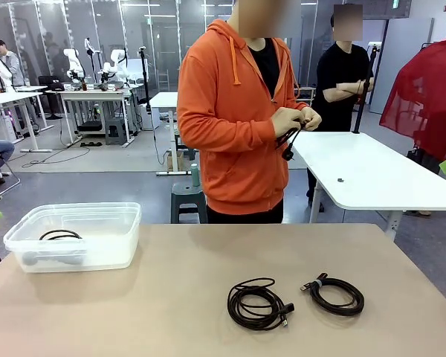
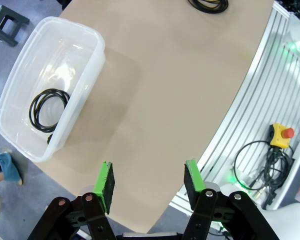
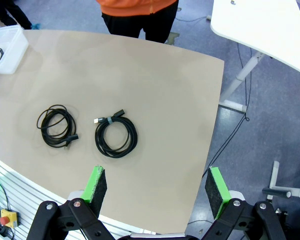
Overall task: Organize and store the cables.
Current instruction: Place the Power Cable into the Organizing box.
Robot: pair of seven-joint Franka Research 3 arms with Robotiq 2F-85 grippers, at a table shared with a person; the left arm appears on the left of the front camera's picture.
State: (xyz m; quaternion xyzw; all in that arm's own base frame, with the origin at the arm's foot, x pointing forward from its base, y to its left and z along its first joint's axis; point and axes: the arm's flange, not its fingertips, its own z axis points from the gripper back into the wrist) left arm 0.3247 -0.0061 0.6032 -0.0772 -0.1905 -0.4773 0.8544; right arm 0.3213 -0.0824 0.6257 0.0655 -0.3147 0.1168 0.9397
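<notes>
Two coiled black cables lie on the tan table: a looser one (image 1: 259,303) (image 3: 56,126) and a tighter one with a band (image 1: 334,292) (image 3: 116,136). A third coil (image 1: 59,235) (image 2: 49,107) rests inside the clear plastic bin (image 1: 82,210) (image 2: 82,92) at the table's left. A person in an orange hoodie stands at the far side, both hands on another black cable (image 1: 290,137). My left gripper (image 2: 149,182) hovers open high above the table's near edge beside the bin. My right gripper (image 3: 155,185) is open too, high above the near edge, with the two coils ahead of it.
The bin's corner (image 3: 12,37) shows far left in the right wrist view. A white table (image 1: 372,171) and a green stool (image 1: 187,197) stand behind the person. An aluminium rail with a yellow stop button (image 2: 281,135) and loose wiring runs along the robot's side.
</notes>
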